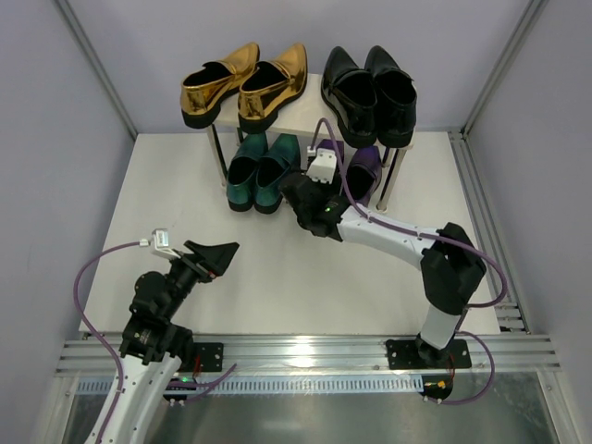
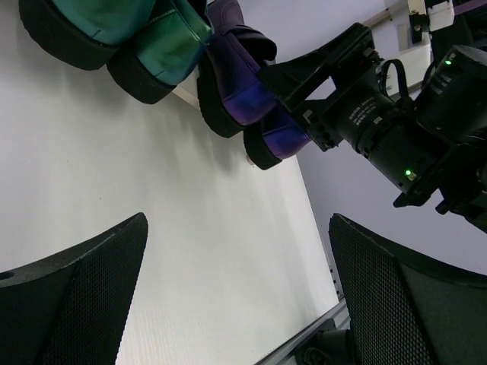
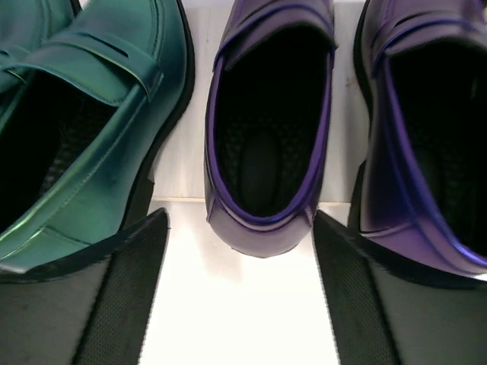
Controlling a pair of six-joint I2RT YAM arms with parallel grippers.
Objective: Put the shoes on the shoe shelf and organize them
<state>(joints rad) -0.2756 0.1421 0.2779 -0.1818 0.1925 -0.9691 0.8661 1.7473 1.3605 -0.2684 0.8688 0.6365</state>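
The shoe shelf (image 1: pixel 313 104) stands at the back. The gold pair (image 1: pixel 242 81) and the black pair (image 1: pixel 370 92) sit on its top board. The teal pair (image 1: pixel 259 172) and the purple pair (image 1: pixel 365 172) sit on the lower board. My right gripper (image 1: pixel 310 199) is open just behind the heel of the left purple shoe (image 3: pixel 268 122), which lies between its fingers (image 3: pixel 99 296) but free of them; the teal shoe (image 3: pixel 84 129) is at the left. My left gripper (image 1: pixel 217 254) is open and empty over the table, far from the shelf.
The white table (image 1: pixel 268 277) is bounded by grey walls and a metal rail (image 1: pixel 305 351) at the near edge. In the left wrist view the right arm (image 2: pixel 396 129) shows beside the purple shoes (image 2: pixel 243 84).
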